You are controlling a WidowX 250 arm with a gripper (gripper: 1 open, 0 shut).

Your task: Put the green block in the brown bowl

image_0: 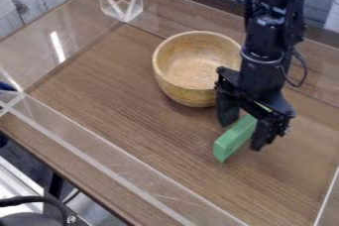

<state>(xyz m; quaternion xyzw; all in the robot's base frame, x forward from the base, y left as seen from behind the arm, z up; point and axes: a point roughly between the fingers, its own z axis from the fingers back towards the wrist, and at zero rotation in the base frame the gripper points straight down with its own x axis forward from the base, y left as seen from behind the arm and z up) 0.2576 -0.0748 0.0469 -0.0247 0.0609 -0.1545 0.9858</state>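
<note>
While pointing straight down, gripper [256, 124] low over the far end of the green block [235, 139], fingers spread wide apart. One finger [227, 110] on the bowl side of the block, the other on the opposite side. Block's upper end between them. Cannot tell whether either finger touches it; no grip seen. Block flat on the wooden table [119, 101], lying diagonally, near end toward the front edge, just beside the brown bowl [199, 67] but outside it. Bowl upright on the table, left of and behind the gripper, nothing visible inside. Black arm rising from the gripper toward the upper right, cables along it. Clear plastic walls [59, 121] around the tabletop; small clear stand [121, 4] at the far corner, well apart from block and bowl.
</note>
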